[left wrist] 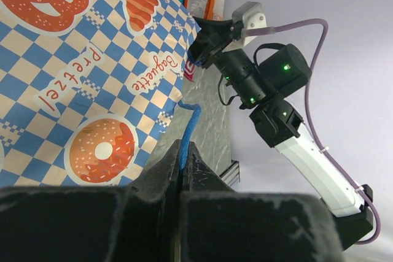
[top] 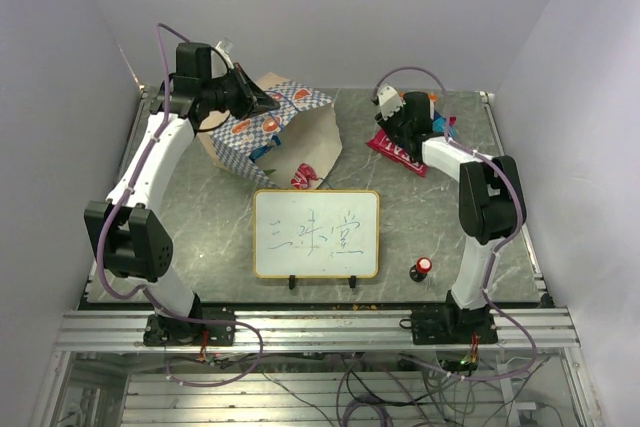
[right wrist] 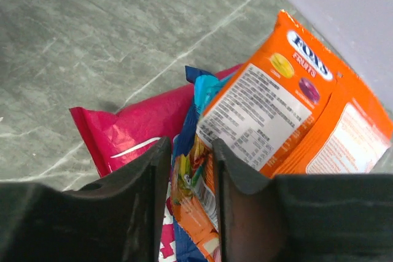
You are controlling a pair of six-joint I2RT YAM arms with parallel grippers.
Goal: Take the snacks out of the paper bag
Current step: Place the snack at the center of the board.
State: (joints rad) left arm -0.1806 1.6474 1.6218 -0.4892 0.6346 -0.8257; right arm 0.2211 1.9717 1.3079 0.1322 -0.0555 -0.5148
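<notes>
1. Nearest, on the right of the grey bench (top: 200,217), stands a small black knob (top: 422,267) with a red cap, well apart from everything else.
2. Just beyond it, at the middle, a framed whiteboard (top: 316,233) stands on two small feet; blue handwriting covers its face.
3. Behind the whiteboard, toward the left, is the paper bag (top: 312,137); its tan body faces the whiteboard and its blue-white checkered band with orange pretzel and doughnut prints is turned up toward the left arm; a small red patch shows at its near edge, but what that patch is cannot be told.
4. The left end effector (left wrist: 185,148) is at the bag's far upper corner; its fingers are pressed together on the blue cord handle (left wrist: 189,124), which runs up from between them to the checkered band.
5. On the far right of the bench, well apart from the bag, three snacks lie in a pile; a red packet (right wrist: 132,127) lies flat on the bench; a blue packet (right wrist: 199,90) overlaps its right edge; an orange packet (right wrist: 295,108) with a white printed label lies over the blue one.
6. The right end effector (right wrist: 190,146) is low over this pile; its fingers stand a narrow gap apart with the blue packet showing between them; whether the pads press on it cannot be told.
</notes>
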